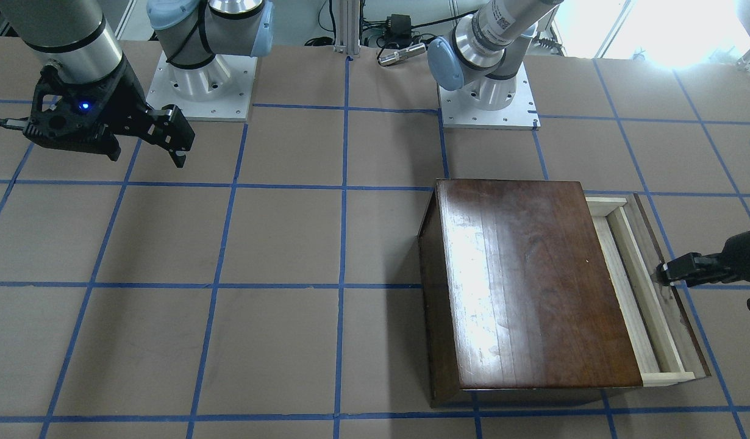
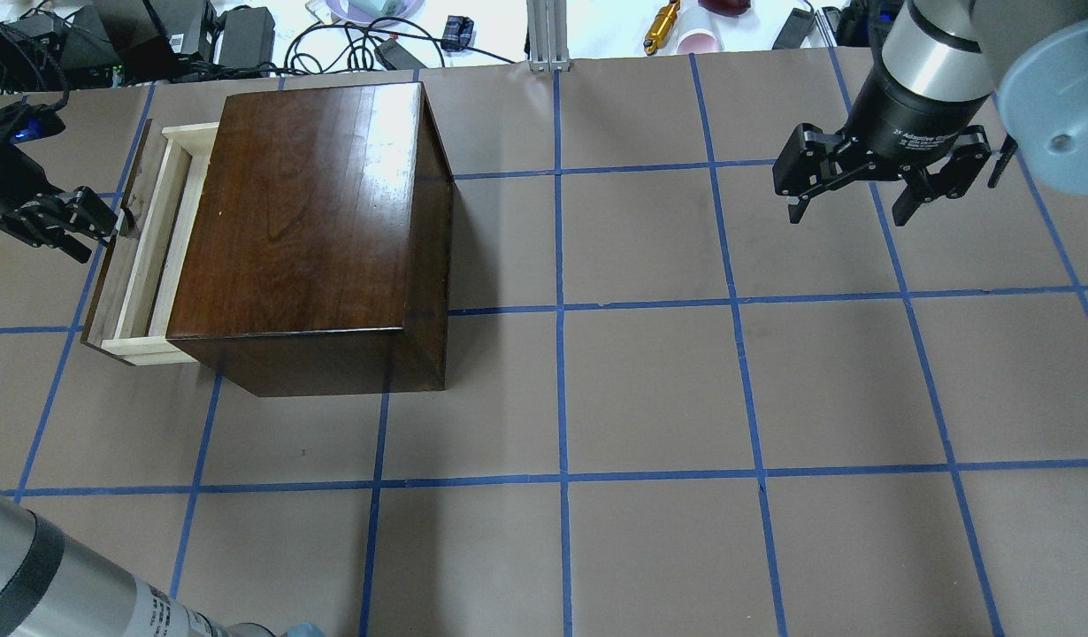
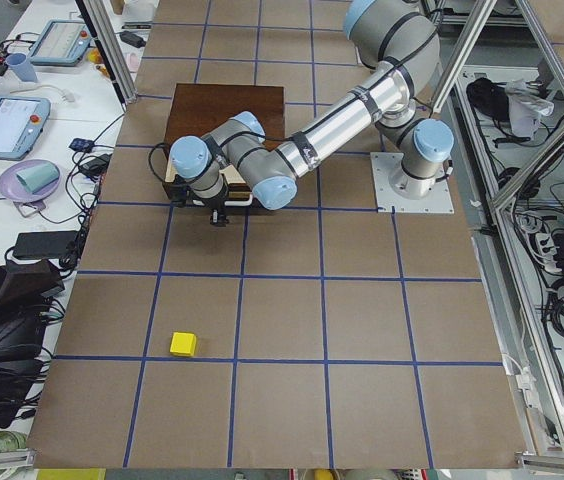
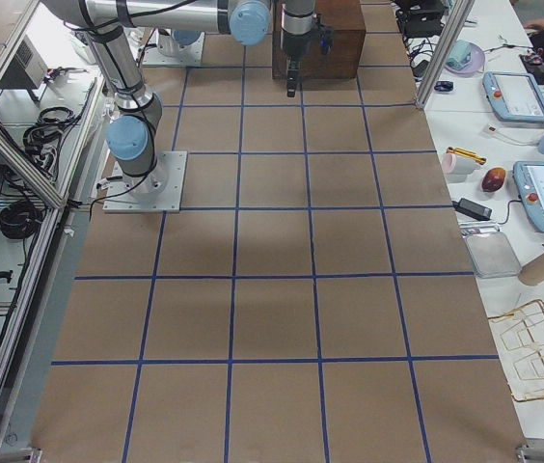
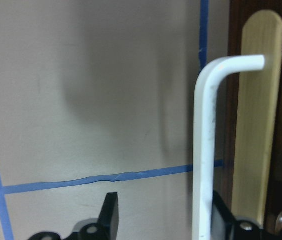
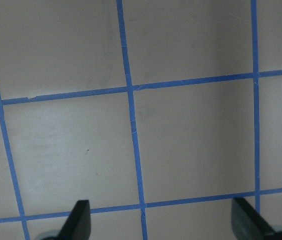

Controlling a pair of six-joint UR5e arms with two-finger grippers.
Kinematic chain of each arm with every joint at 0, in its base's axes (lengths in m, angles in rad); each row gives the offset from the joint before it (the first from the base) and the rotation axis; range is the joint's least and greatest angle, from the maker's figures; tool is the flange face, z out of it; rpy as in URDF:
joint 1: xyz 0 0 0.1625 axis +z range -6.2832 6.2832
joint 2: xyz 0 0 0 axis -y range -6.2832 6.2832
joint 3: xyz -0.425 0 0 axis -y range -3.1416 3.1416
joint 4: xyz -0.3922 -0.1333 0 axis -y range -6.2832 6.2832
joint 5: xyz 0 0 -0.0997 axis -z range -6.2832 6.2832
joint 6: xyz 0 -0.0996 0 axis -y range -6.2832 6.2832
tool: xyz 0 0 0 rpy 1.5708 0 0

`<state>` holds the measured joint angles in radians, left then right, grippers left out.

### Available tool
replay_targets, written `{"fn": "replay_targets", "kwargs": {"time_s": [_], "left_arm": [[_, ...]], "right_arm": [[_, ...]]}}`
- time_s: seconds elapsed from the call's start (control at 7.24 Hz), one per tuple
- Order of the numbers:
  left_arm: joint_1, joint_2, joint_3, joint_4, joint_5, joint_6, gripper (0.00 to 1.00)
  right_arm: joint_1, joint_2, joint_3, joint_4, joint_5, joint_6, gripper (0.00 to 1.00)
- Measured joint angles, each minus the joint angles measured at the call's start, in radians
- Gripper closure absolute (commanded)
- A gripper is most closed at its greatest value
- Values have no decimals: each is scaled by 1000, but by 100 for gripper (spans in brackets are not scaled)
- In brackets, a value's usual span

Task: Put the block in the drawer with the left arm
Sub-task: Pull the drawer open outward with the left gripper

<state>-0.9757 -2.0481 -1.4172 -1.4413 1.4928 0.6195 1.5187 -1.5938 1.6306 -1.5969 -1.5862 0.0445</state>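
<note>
1. Pale wood is showing front-on: the drawer [image 1: 622,268] is standing part-open, its pull facing the robot's left.
2. Overhead, its long axis is running away from the robot's base; the right gripper [image 2: 854,190] is hanging spread and empty.
3. From the left side, the yellow block [image 3: 183,344] is lying well apart from the drawer, unpicked, so I'm judging most of the task remaining.
4. At the left wrist, my left gripper [image 5: 166,220] is straddling the pull [image 5: 203,150], unclenched.

The counter [image 2: 650,380] is seen in dull brown, ruled into squares by blue tape. The box [image 2: 314,203] is finished in glossy dark brown, its drawer [image 2: 150,265] shown in pale wood behind a dark brown front. The block [image 3: 183,344] is coloured bright yellow. The left tool [image 1: 663,275] and the right tool [image 2: 849,215] are seen in black
</note>
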Motion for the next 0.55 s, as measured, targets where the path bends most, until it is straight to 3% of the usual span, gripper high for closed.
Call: {"fn": "replay_targets", "kwargs": {"time_s": [0.55], "left_arm": [[3, 1, 1, 14, 22, 1, 33]], "right_arm": [[0, 0, 0, 0, 0, 0, 0]]}}
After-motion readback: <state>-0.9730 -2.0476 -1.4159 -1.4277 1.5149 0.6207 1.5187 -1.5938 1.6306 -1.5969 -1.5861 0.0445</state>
